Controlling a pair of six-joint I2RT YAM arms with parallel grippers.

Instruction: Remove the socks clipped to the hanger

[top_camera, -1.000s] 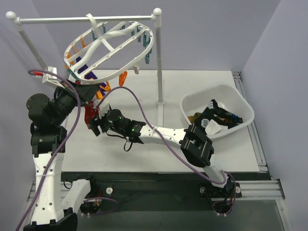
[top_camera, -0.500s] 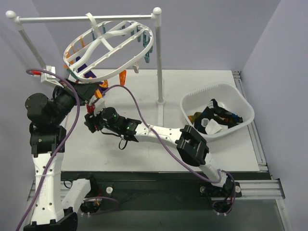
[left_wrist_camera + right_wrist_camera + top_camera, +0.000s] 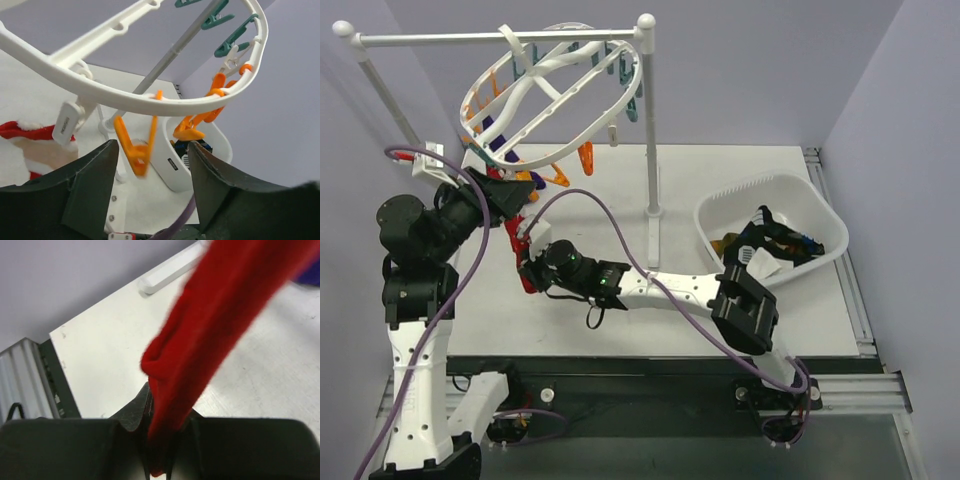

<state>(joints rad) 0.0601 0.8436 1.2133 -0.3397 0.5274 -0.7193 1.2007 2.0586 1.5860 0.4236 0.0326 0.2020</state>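
R end effector clenched on red sock; sock's long axis runs up from it toward hanger rim. L end effector released, just under rim.

In your right wrist view the red sock runs off the top and right edges, soft with blur, and its fabric buries the tips of the right gripper. Your left wrist view cuts the hanger off at left and top, and the nearest orange clip smears at its lower end. From above, the socks in the basin are too small for you to tell apart.
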